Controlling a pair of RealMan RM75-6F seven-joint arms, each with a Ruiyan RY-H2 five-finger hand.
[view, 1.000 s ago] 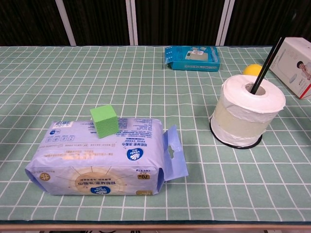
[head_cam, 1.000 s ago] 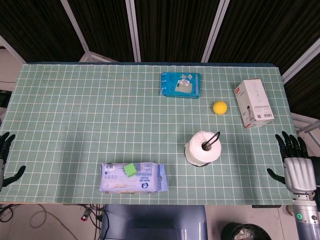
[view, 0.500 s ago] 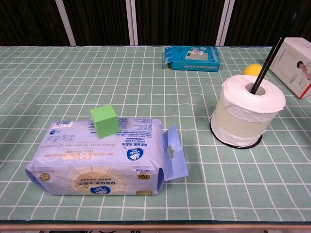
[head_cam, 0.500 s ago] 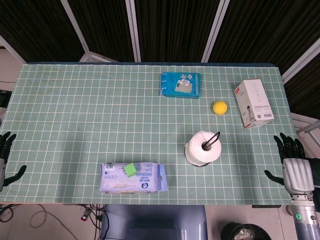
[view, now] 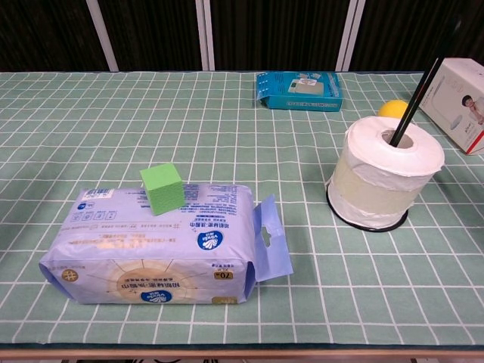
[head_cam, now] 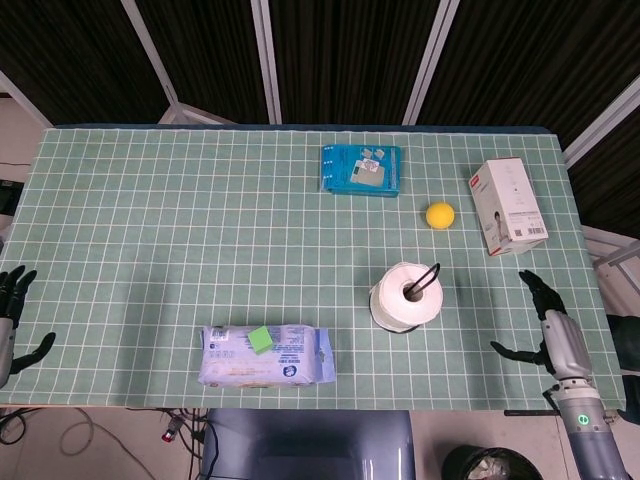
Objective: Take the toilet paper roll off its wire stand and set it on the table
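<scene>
- Right hand (head_cam: 549,325) was over the near right part of the table (head_cam: 150,230), to the right of the toilet paper roll (head_cam: 405,297) and apart from it. Fingers spread, thumb out toward the roll, nothing held; it touched no object.
- Right hand was seen edge-on, fingers pointing away from the robot, forearm running back off the near table edge.
- Left hand (head_cam: 10,318) showed only at the far left border of the head view, well apart from the roll, over the table's left edge. Fingers apart, thumb out to the side, holding nothing.
- Neither hand appeared in the chest view.
- Toilet paper roll sat on its wire stand (view: 414,91), the black rod rising tilted through the core, the black ring base around the roll's foot on the table.
- Yellow ball (head_cam: 440,215) lay beyond the roll, slightly right.
- White box (head_cam: 508,206) lay beyond and right of the roll, just beside the ball.
- Blue packet (head_cam: 361,171) lay flat farther back, left of the roll's line.
- Wet-wipes pack (head_cam: 265,356) lay left of the roll near the front edge; a green cube (view: 162,189) rested on top of it.
</scene>
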